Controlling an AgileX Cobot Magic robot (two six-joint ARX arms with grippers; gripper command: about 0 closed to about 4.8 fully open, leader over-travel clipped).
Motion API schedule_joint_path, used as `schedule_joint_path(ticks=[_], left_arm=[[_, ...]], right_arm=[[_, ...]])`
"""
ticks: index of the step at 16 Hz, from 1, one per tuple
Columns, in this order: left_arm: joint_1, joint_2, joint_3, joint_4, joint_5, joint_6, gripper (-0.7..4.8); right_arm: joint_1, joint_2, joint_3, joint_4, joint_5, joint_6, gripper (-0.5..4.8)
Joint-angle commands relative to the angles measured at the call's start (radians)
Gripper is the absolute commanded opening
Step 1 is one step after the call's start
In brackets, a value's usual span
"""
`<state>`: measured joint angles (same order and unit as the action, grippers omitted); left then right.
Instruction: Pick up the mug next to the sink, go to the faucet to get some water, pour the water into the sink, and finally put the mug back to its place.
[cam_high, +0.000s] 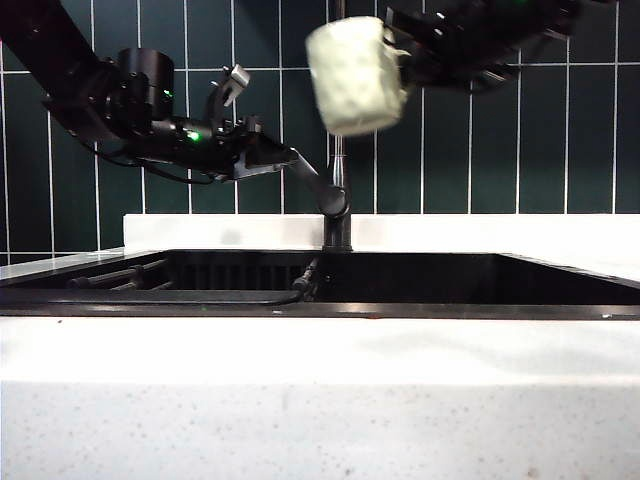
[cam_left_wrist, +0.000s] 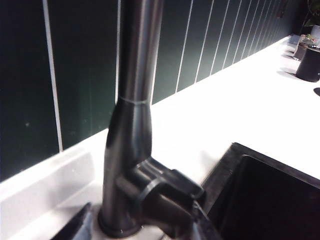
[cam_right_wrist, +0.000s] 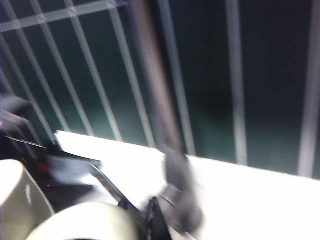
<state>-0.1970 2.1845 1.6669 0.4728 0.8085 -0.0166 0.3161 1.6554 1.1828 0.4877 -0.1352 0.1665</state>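
**Observer:** Where is the mug against the faucet right now?

**Me:** My right gripper (cam_high: 405, 62) is clamped on the mug (cam_high: 355, 75) and carries it high over the sink (cam_high: 400, 310). In the exterior view the mug hangs just beside the faucet (cam_high: 338, 180), covering the upper pipe, with the faucet's base at about six o'clock below it. The pipe's long axis runs straight up, twelve to six. The mug is tipped, so its own axis leans toward roughly half past eleven rather than standing plumb.

**Observer:** And your other arm?

**Me:** My left gripper (cam_high: 285, 158) is nearer the faucet's lever, which sits at about four o'clock from it, close by. Its fingers stand spread apart with nothing between them. I judge that lever to be its target, while the right arm has to level the mug under the spout.

**Observer:** How does the mug look?

**Me:** Pale cream, dimpled surface, blocky outline. My right wrist view is smeared, so I can only say a pale curved rim (cam_right_wrist: 80, 222) is probably the mug's mouth. I cannot see the handle, nor any water.

**Observer:** The spout?

**Me:** Out of frame above.
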Motion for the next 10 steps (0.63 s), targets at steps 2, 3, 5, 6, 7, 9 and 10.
schedule_joint_path(ticks=[2,3,5,6,7,9,10], left_arm=[[-0.018,0.009,0.051,0.018,0.027,0.000,2.42],[-0.018,0.009,0.050,0.013,0.064,-0.003,2.41],[-0.019,0.009,0.050,-0.042,0.167,-0.025,2.41],[-0.019,0.009,0.050,-0.058,0.197,-0.026,2.41],[-0.019,0.009,0.050,-0.089,0.233,-0.026,2.41],[-0.019,0.009,0.050,-0.119,0.305,-0.030,2.40],[-0.019,0.009,0.050,-0.125,0.320,-0.032,2.39]], right_arm=[[0.022,0.025,0.119,-0.013,-0.035,0.022,-0.01],[0.022,0.025,0.129,-0.013,-0.046,0.022,-0.01],[0.021,0.025,0.156,-0.024,-0.048,0.021,-0.01],[0.021,0.025,0.156,-0.016,-0.051,0.021,-0.01],[0.021,0.025,0.156,-0.018,-0.051,0.021,-0.01],[0.021,0.025,0.156,-0.033,-0.051,0.021,-0.01],[0.021,0.025,0.156,-0.037,-0.051,0.020,-0.01]])
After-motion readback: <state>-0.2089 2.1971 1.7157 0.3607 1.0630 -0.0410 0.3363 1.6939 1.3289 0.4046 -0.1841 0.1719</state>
